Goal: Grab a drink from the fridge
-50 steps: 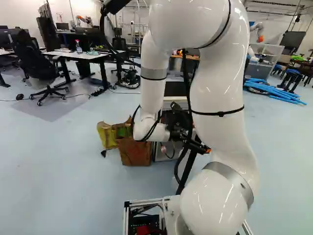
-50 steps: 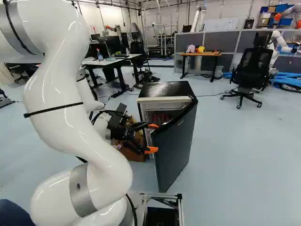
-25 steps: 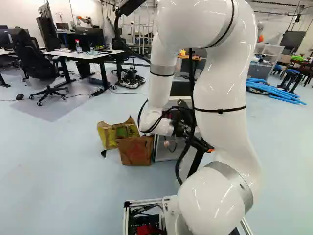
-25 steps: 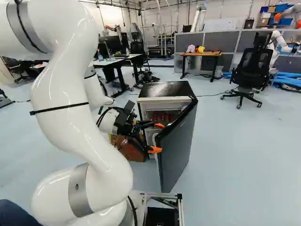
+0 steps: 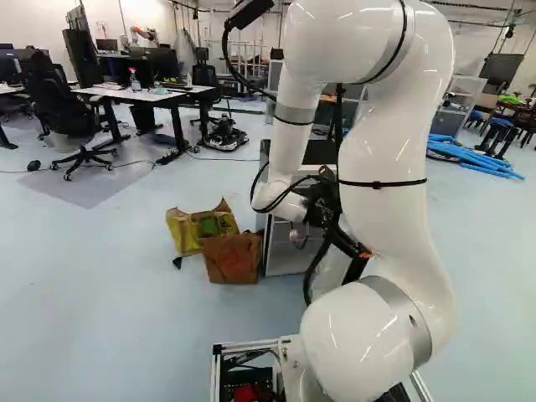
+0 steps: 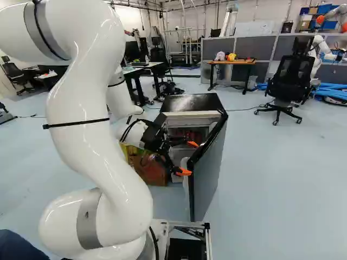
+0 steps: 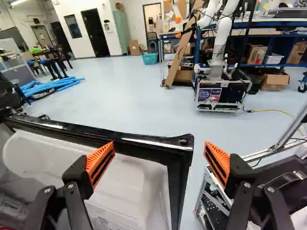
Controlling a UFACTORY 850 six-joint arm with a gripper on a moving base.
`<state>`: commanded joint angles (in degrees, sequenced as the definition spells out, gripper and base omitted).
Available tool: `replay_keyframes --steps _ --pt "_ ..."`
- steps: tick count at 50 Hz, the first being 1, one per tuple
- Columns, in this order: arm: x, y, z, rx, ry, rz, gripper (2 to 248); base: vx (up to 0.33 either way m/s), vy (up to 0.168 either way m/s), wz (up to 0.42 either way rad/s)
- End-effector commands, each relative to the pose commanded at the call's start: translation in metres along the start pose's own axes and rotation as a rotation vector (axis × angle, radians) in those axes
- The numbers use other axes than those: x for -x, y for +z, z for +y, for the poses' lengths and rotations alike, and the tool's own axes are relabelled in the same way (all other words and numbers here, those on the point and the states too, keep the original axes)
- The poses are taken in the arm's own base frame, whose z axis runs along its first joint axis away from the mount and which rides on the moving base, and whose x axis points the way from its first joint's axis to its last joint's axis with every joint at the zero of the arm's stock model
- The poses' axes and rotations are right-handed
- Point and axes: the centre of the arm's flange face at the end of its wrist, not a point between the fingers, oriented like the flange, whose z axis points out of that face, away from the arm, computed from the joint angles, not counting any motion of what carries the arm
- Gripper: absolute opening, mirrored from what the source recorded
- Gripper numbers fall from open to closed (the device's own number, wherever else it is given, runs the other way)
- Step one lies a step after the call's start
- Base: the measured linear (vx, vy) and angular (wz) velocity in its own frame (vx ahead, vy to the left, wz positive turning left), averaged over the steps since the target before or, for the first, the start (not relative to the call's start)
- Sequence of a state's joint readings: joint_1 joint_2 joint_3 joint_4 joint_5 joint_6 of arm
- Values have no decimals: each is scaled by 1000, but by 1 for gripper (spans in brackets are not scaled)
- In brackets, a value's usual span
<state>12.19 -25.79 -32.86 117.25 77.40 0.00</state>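
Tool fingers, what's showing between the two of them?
In the wrist view, the top corner of the fridge door shows between the open tool's fingers, with floor beyond. Whether it actually reaches between them, I can't tell.

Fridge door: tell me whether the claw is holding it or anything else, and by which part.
Nothing is held: the claw is open, its orange pads well apart and not clamped on the door.

Glossy black fridge top, smooth white plastic door liner, shiny white arm, creased cardboard box
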Motion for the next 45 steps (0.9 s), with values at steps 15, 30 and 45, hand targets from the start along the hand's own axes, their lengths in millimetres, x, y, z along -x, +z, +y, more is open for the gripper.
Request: replay_keyframes --steps 15,30,45 --pt "-8 23 -29 86 66 -7 247 0 0 0" --pt "-18 49 -57 166 130 -11 247 0 0 0" --pt "-27 76 -83 228 190 -14 247 0 0 0"
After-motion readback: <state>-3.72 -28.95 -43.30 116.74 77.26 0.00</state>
